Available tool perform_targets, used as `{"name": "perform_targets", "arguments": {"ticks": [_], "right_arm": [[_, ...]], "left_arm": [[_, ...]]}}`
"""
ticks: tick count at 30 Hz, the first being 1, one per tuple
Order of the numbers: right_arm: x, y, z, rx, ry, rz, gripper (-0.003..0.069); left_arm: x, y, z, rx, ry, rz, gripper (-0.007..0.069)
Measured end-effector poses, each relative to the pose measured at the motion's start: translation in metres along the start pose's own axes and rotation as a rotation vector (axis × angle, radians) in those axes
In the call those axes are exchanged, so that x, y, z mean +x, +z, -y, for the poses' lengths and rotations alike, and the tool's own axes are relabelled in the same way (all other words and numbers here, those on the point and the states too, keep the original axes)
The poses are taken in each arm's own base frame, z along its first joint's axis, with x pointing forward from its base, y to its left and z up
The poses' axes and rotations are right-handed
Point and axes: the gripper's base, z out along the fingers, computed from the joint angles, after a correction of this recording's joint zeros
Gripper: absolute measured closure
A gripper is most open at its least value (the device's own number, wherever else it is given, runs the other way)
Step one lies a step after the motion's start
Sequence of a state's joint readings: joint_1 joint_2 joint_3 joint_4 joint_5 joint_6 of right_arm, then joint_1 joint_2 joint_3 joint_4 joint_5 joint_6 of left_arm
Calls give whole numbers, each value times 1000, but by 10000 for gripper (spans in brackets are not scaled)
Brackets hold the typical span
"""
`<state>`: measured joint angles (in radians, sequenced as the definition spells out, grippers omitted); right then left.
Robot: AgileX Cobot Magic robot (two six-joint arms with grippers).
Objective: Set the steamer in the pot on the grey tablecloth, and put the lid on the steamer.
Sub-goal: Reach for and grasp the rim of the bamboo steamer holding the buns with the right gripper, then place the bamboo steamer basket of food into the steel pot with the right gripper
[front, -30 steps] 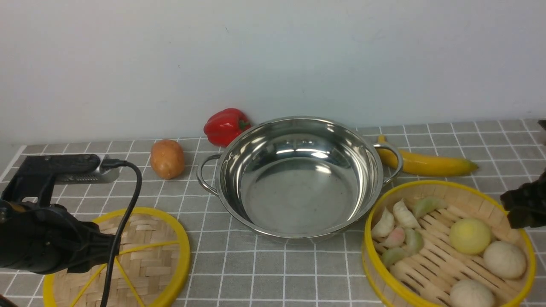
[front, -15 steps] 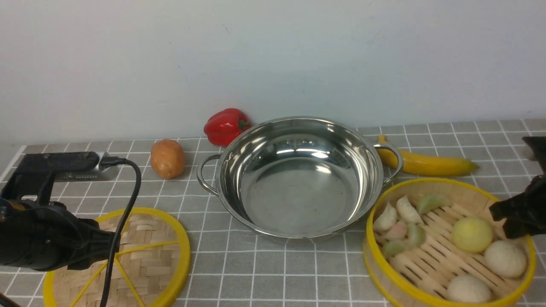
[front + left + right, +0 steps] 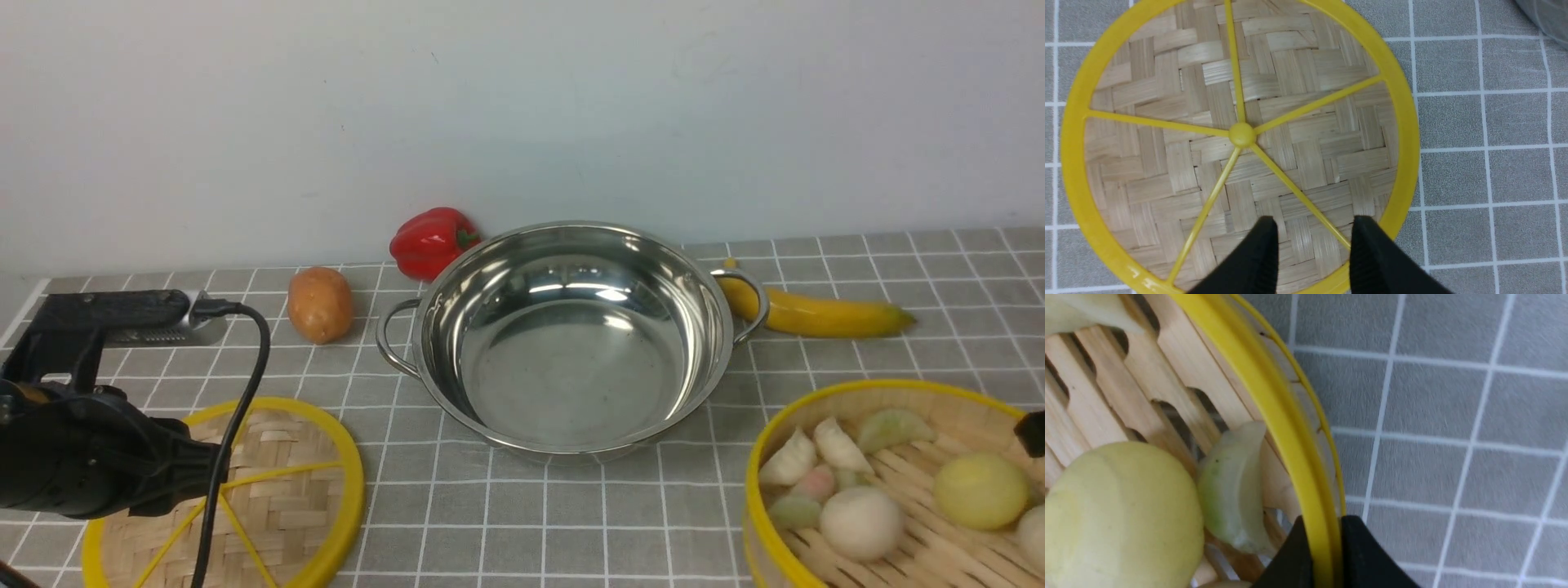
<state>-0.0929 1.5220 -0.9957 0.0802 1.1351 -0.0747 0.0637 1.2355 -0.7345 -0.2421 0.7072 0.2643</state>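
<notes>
The steamer (image 3: 857, 387), holding buns and dumplings, is at the front right of the grey tablecloth (image 3: 571, 523), partly cut off by the frame edge. My right gripper (image 3: 1323, 522) is shut on the steamer's yellow rim (image 3: 1265, 396), one finger inside the wall and one outside; only a sliver of it (image 3: 1033, 433) shows in the front view. The empty pot (image 3: 571, 384) stands in the middle. The lid (image 3: 277, 474) lies flat at the front left. My left gripper (image 3: 1312, 222) is open and empty just above the lid (image 3: 1241, 134), near its rim.
A red pepper (image 3: 433, 241) and a potato (image 3: 320, 304) lie behind the pot on the left. A banana (image 3: 816, 314) lies behind it on the right, by the pot's right handle. A white wall closes the back.
The steamer, held by my right gripper, has shifted right and toward the front, and now looks larger. The buns inside have rolled. The left arm and lid have not moved.
</notes>
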Motion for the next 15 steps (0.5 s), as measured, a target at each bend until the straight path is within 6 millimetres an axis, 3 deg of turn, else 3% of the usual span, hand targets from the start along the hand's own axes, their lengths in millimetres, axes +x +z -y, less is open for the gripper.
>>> {"name": "perform_targets", "arguments": {"ticks": [2, 4, 6, 10, 15], "right_arm": [[-1, -14, -2, -11, 3, 30, 584], [-7, -44, -9, -56, 5, 102, 584], [-14, -59, -17, -74, -13, 148, 584], [-40, -91, -58, -110, -111, 257, 584], [-79, -91, -122, -143, -213, 277, 584]], "left_arm": [[0, 0, 0, 0, 0, 0, 382], [0, 0, 0, -1, 1, 0, 382], [0, 0, 0, -1, 1, 0, 382], [0, 0, 0, -2, 2, 0, 382], [0, 0, 0, -3, 2, 3, 382]]}}
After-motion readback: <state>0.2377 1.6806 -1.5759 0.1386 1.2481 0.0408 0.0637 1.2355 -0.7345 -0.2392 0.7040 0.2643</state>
